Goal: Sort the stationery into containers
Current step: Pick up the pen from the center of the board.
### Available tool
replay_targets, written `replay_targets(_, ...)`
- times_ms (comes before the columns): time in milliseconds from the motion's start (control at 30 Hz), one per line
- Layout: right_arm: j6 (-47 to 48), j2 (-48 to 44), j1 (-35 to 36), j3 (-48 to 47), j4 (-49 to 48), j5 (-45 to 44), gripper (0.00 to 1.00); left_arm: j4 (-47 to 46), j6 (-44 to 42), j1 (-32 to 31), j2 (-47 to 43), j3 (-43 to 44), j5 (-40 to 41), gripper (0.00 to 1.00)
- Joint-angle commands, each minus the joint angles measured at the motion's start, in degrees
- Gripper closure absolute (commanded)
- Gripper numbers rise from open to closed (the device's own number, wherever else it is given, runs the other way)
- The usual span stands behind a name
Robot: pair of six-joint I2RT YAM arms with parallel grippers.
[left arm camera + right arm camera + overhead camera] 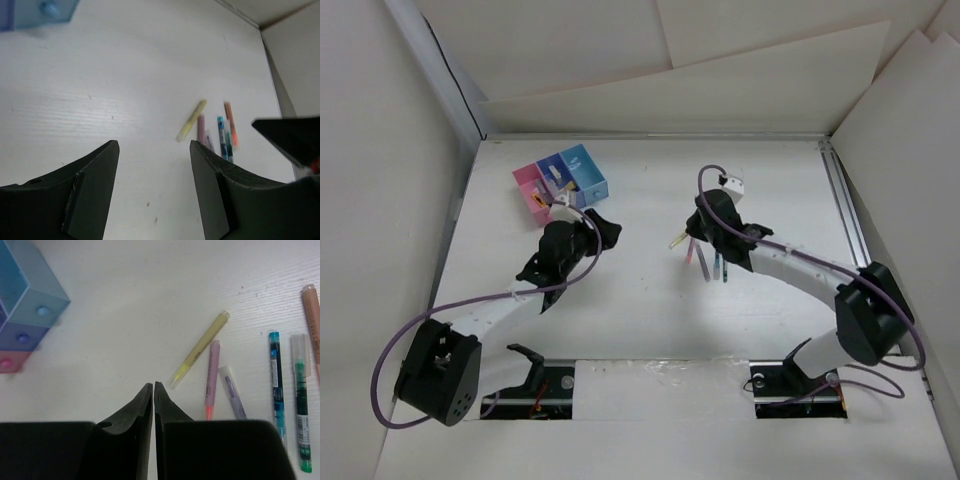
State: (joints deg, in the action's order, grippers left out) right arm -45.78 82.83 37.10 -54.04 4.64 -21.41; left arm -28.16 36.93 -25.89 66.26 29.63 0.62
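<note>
The containers, pink (530, 190), dark blue (555, 176) and light blue (586, 170), stand joined at the back left, with small items inside the pink and dark blue ones. Several pens lie mid-table: a yellow stick (200, 347), a pink pen (212, 377), a short purple one (233, 397), a blue pen (275, 385), a green pen (301, 420) and an orange-tan pen (312, 320). My right gripper (154, 385) is shut and empty, just behind the yellow stick. My left gripper (154, 145) is open and empty, between the bins and the pens (220, 132).
White walls enclose the table on the left, back and right. The bins also show in the right wrist view (30, 295), far left. The right arm's dark shape (290, 137) is to the right of the pens in the left wrist view. Metal rails run along the right edge (845, 215).
</note>
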Motion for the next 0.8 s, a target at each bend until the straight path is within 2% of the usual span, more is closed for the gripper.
replay_targets(0, -0.71, 4.61, 1.04, -6.24, 4.92, -6.08, 0.88, -8.58, -2.47, -0.13, -2.97, -3.25, -11.67, 0.44)
replay_targets(67, -2.64, 8.73, 2.35, -8.53, 8.18, -8.2, 0.76, -8.58, -3.17, -0.13, -3.68, -4.65, -12.4, 0.43)
replay_targets(200, -5.71, 14.02, 2.36, -9.15, 9.5, -9.79, 0.64, -8.58, -4.85, -0.13, -5.0, -5.8, -14.86, 0.42)
replay_targets(400, -7.56, 19.91, 2.36, -13.89, 12.14, -10.32, 0.64, -9.72, -4.32, -0.13, -10.62, -7.65, -16.0, 0.42)
replay_targets(567, -8.71, 21.24, 2.36, -16.0, 13.37, -10.32, 0.64, -9.72, -4.32, -0.13, -16.07, -9.76, -16.0, 0.41)
replay_targets(767, -10.38, 25.18, 2.36, -19.08, 14.6, -10.32, 0.64, -9.72, -4.32, -0.13, -17.22, -10.29, -16.53, 0.41)
